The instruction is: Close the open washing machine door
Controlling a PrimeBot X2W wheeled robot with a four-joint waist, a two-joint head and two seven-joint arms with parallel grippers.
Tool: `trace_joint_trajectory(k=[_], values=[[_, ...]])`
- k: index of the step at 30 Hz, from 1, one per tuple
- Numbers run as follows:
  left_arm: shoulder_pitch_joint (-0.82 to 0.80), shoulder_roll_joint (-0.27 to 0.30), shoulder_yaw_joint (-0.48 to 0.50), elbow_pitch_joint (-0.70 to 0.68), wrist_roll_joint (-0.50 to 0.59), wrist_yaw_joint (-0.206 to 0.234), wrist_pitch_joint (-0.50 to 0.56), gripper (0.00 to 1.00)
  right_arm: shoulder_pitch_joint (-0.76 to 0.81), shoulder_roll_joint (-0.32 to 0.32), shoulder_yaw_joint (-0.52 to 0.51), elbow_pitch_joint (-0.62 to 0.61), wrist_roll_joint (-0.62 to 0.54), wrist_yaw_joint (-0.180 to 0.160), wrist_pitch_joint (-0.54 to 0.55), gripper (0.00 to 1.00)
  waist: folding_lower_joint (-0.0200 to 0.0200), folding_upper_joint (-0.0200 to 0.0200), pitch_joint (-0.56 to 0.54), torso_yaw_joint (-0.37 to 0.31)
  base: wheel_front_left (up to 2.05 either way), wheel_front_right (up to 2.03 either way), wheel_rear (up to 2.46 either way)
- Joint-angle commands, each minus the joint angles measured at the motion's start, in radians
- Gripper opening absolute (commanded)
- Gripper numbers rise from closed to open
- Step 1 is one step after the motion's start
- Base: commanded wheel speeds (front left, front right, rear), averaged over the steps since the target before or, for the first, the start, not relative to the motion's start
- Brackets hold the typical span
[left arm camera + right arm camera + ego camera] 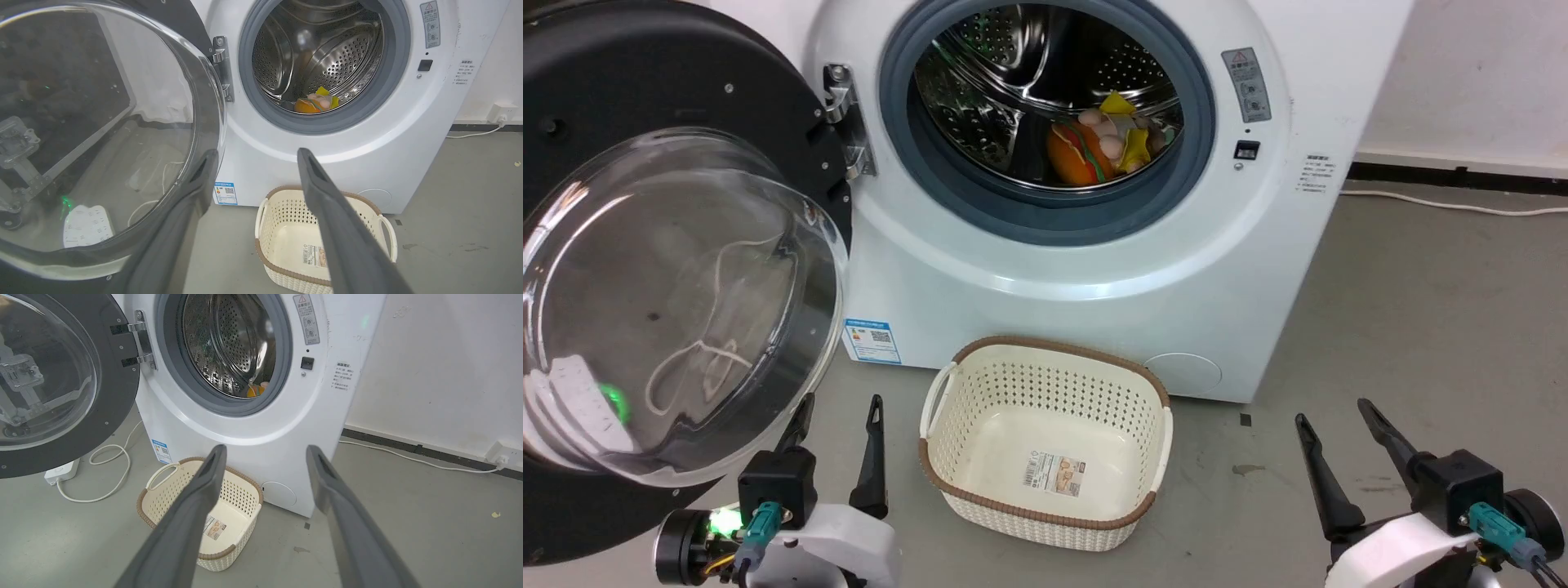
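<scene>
Laundry day, by the look of it: the washing machine door (678,269) stands swung wide open and takes up the left side of the head view, its glossy black ring held by a metal hinge (845,122) to the white washing machine (1094,278), its clear glass bowl bulging out toward the camera. Right of the hinge, at the top centre of the frame, the steel drum (1005,73) gapes inside its grey rubber rim, with a small heap of orange and yellow soft toys (1103,147) lying at its bottom. On the grey floor (1421,310) just in front of the machine sits a cream basket (1054,345) with a brown rim and a label on its bottom. The left gripper (841,402) shows at the lower left, jaws spread and holding nothing; its outer finger rises right beside the door's lower edge, though whether it touches I cannot tell. The right gripper (1331,411) sits at the lower right, well apart from the door, jaws likewise spread and bare. In the right wrist view a white power strip (61,471) and a looped cable (114,465) lie on the floor below the door.
</scene>
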Motion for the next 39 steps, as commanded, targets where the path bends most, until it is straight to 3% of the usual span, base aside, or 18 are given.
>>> trace_joint_trajectory(k=[1, 39], values=[[0.002, 0.005, -0.002, 0.002, 0.002, 0.003, -0.010, 1.00, 0.007, 0.001, 0.000, 0.002, 0.010, 0.000, -0.014, 1.00, -0.0001, 0.0000, -0.001, 0.006, 0.00, 0.00, 0.00], [0.043, 0.031, -0.014, -0.021, -0.009, 0.038, -0.088, 1.00, -0.019, 0.002, 0.097, 0.035, 0.026, 0.000, -0.092, 1.00, -0.0002, 0.0000, 0.001, 0.203, 0.00, 0.00, 0.00]])
